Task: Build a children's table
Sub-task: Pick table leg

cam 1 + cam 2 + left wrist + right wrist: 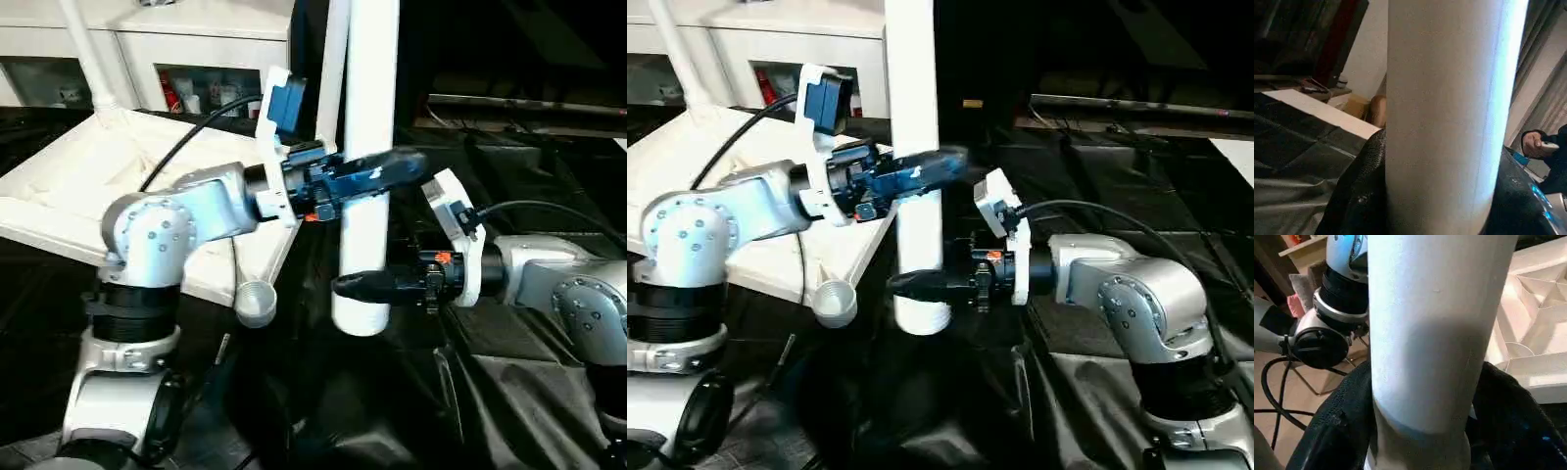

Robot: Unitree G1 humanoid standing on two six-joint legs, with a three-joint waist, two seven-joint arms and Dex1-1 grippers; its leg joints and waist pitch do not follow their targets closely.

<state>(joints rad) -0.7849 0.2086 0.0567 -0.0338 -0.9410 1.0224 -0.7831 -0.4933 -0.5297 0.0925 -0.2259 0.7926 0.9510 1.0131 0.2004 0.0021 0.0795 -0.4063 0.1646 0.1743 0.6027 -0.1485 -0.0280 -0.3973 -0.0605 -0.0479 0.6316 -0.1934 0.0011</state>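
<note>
Standing upright between both grippers, a white table leg [364, 147] is clamped by the left gripper [377, 176] at mid-height and by the right gripper [367, 286] just above the leg's lower end. Each gripper's black fingers [1359, 196] close around the tube from opposite sides. The upturned tabletop [88, 186] lies beside the left gripper, one corner socket [255, 302] near the right gripper's fingertips.

Black cloth-covered surface [509, 392], white tabletop [69, 196] lying upside down
</note>
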